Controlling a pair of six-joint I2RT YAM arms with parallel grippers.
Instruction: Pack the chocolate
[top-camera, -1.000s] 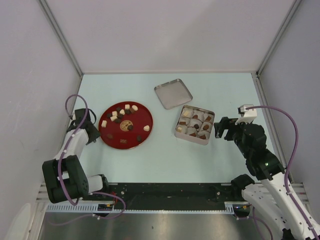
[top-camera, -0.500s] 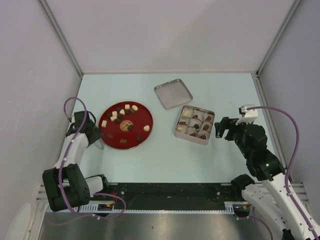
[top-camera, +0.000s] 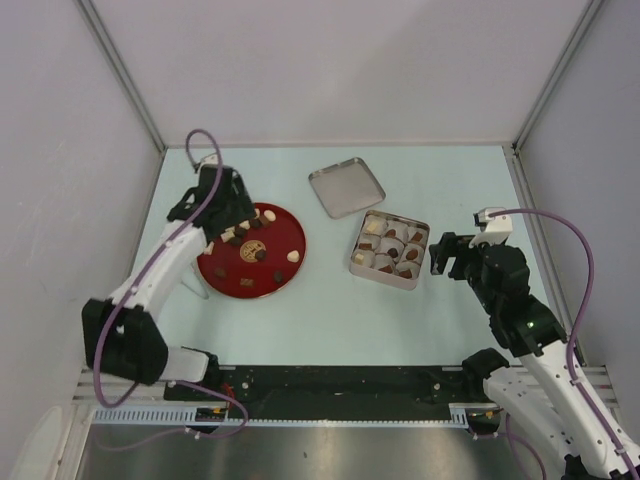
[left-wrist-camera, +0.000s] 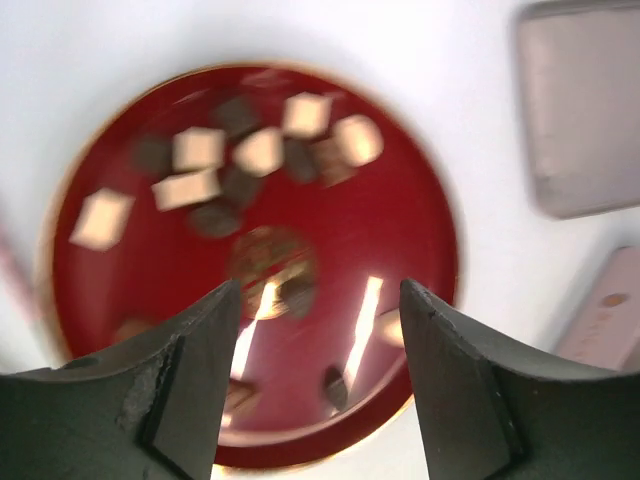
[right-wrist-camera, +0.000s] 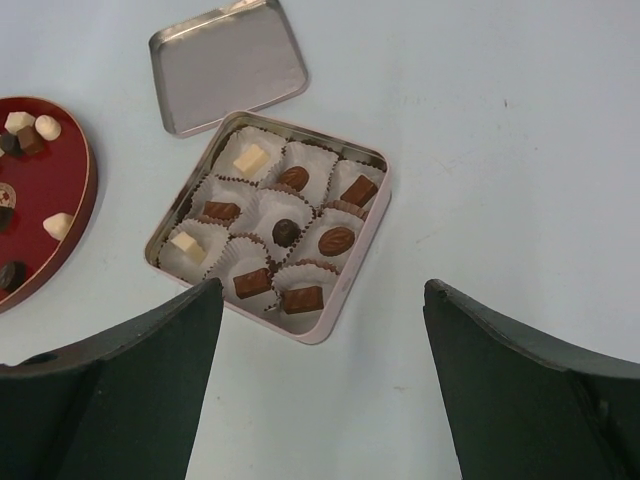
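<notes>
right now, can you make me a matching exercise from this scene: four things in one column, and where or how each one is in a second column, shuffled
Column one
1. round red plate
2. square metal tin
3. flat square metal lid
4. left gripper

Column two
a. lies bare, just beyond the tin
b. open, above the plate
c. holds loose dark and cream chocolate pieces
d. all nine white paper cups filled

Pairs: 1-c, 2-d, 3-a, 4-b
</notes>
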